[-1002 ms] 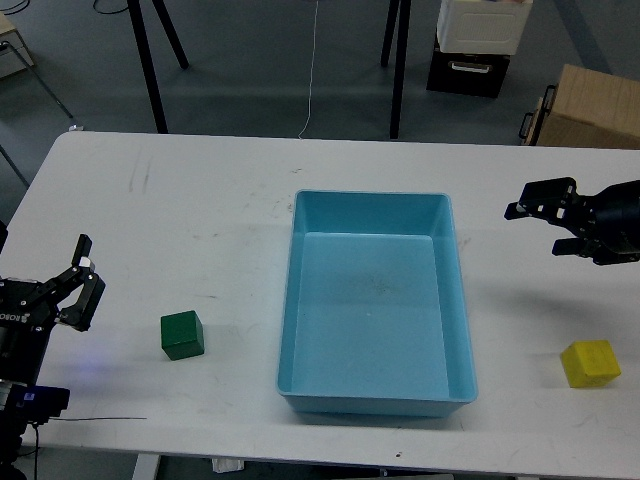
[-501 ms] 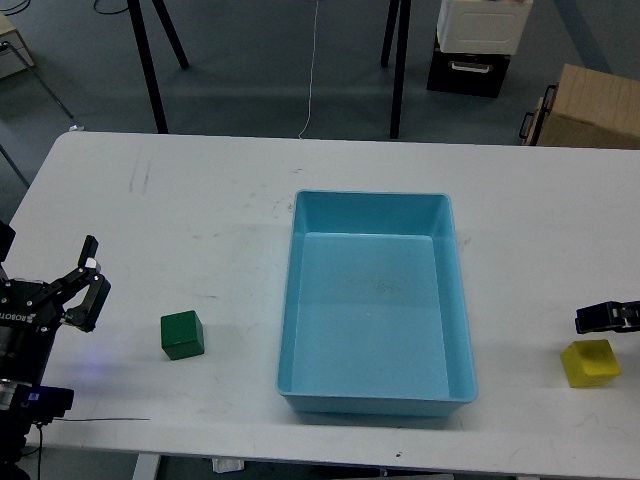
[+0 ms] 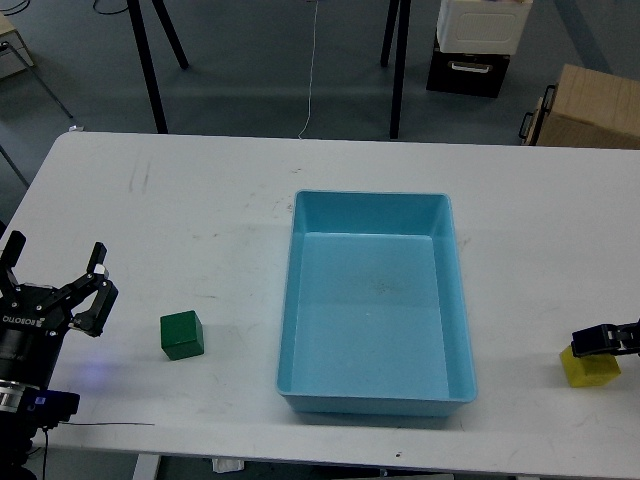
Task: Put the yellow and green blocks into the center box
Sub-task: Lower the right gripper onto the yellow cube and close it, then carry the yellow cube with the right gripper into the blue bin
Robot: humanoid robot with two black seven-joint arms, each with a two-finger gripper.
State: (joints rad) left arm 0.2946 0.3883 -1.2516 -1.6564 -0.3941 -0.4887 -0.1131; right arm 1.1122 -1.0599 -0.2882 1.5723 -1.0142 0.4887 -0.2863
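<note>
The yellow block (image 3: pixel 590 368) is being approached, lying directly beneath the right gripper (image 3: pixel 598 341), whose finger state cannot be told. A grasp is needed next, then carriage leftward to the blue box (image 3: pixel 462 300).

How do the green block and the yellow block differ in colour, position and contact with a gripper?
The green block is dark green, the yellow block bright yellow. Green sits left of the blue box, yellow right. Green stands clear of the left gripper; the right gripper overlaps yellow. Both rest on the table.
</note>
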